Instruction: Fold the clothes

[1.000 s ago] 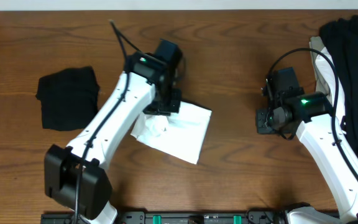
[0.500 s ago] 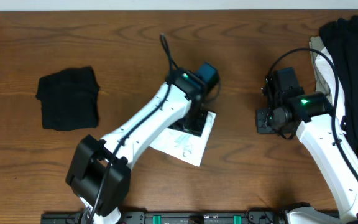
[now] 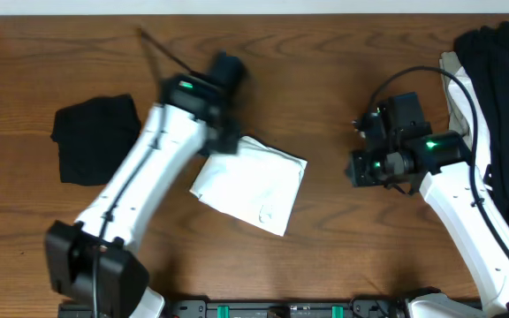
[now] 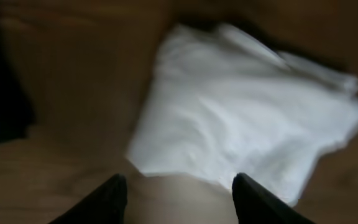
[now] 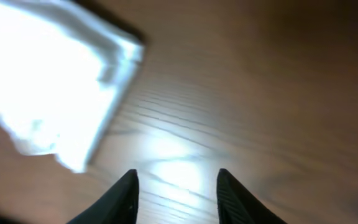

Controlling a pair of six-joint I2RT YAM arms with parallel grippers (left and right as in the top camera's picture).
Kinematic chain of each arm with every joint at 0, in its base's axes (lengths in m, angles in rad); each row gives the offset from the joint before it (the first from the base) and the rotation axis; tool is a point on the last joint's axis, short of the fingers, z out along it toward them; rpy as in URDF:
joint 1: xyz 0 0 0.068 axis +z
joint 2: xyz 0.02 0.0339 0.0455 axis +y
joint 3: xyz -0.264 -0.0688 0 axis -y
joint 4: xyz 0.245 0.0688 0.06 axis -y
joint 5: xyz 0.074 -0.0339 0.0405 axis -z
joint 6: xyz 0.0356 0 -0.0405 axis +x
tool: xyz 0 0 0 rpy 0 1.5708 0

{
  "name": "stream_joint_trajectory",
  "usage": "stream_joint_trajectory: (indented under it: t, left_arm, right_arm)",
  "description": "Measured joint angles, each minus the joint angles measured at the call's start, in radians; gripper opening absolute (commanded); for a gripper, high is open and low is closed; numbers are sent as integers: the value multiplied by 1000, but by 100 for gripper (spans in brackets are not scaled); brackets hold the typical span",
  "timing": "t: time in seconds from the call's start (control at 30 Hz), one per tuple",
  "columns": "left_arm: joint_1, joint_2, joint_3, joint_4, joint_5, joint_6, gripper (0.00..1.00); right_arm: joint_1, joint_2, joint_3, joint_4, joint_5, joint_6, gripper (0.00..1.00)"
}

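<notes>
White folded T-shirt [image 3: 250, 184] flat on wooden table [image 3: 325, 71]; left fingers [image 4: 104, 202] spread, empty; right fingers [image 5: 122, 196] spread, empty

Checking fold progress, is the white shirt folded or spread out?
Folded. The white T-shirt lies as a compact rectangle, no sleeves sticking out; the left gripper is open, off it.
</notes>
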Motion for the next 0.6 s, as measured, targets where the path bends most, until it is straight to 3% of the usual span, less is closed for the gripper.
stream_joint_trajectory:
  t: [0.23, 0.6]
  left_arm:
    - [188, 37, 0, 80, -19, 0, 60]
    - [211, 158, 0, 110, -19, 52, 60]
  right_arm:
    - [121, 28, 0, 39, -199, -37, 46]
    - [382, 237, 0, 225, -257, 77, 43]
